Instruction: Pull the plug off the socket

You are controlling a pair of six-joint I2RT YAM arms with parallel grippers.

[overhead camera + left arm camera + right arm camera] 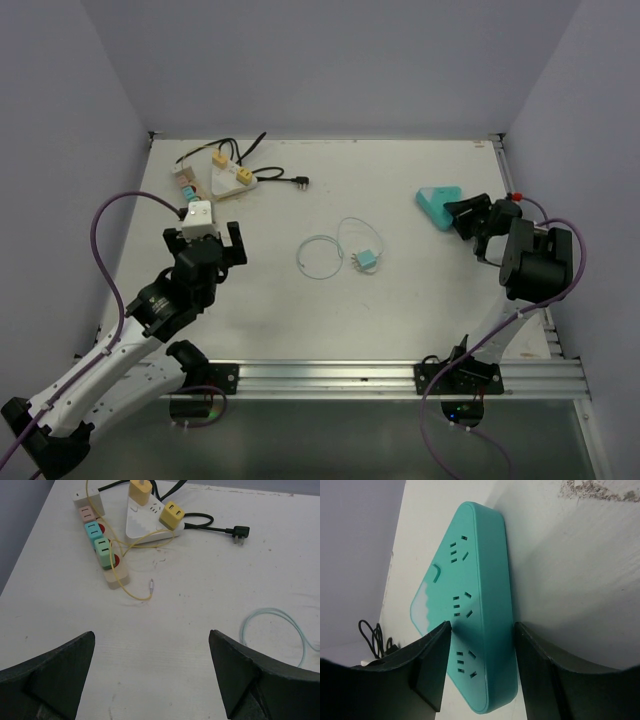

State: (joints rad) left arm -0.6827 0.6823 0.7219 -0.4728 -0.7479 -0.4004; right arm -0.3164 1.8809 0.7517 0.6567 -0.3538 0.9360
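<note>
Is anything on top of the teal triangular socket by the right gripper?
No plug: the teal socket shows three bare outlet groups. The right gripper flanks one end with both fingers, covering part of that face; its underside is hidden.

The left arm (pixel 120 345) has white links between chunky black joints, with a white block (pixel 198 220) at the wrist. The right arm (pixel 535 262) is much the same, its upper housing bulky and black. A purple cable (pixel 96 235) trails along each. The fingers (pixel 50 675) are matte black wedges. The black bases (pixel 215 380) sit on a silver rail (pixel 330 378).
</note>
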